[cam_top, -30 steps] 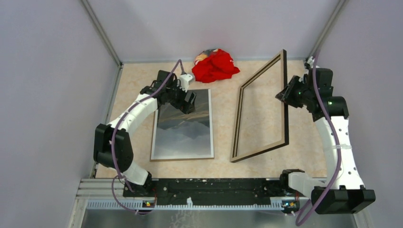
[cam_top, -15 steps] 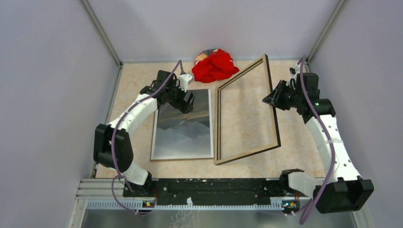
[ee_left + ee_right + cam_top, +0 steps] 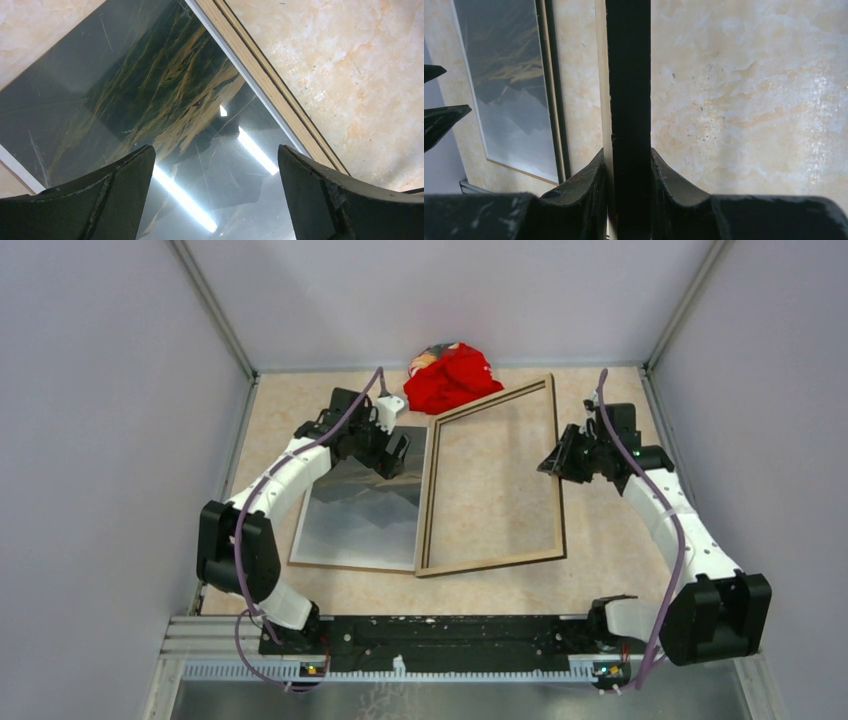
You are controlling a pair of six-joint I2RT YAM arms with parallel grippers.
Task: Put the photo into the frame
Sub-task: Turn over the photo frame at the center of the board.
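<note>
The photo (image 3: pixel 355 515) lies flat on the left of the table, its glossy mountain print (image 3: pixel 150 95) under my left gripper (image 3: pixel 395 455). That gripper (image 3: pixel 215 160) hovers open over the photo's far right part, holding nothing. The frame (image 3: pixel 490 562), pale wood side up, lies to the right, and its left rail (image 3: pixel 270 85) butts against the photo's right edge. My right gripper (image 3: pixel 553 462) is shut on the frame's right rail (image 3: pixel 629 75), with both fingers (image 3: pixel 589 175) pressed against it. The photo (image 3: pixel 509 90) shows beyond the frame's left rail.
A crumpled red cloth (image 3: pixel 452 378) lies at the back of the table, just behind the frame's far corner. Grey walls enclose the table on the left, back and right. Both arm bases sit on the black rail (image 3: pixel 450 630) at the near edge.
My right gripper carried the frame leftward and tipped it down until its left rail reached the photo. The photo's near end slid left. The left arm stayed put.
</note>
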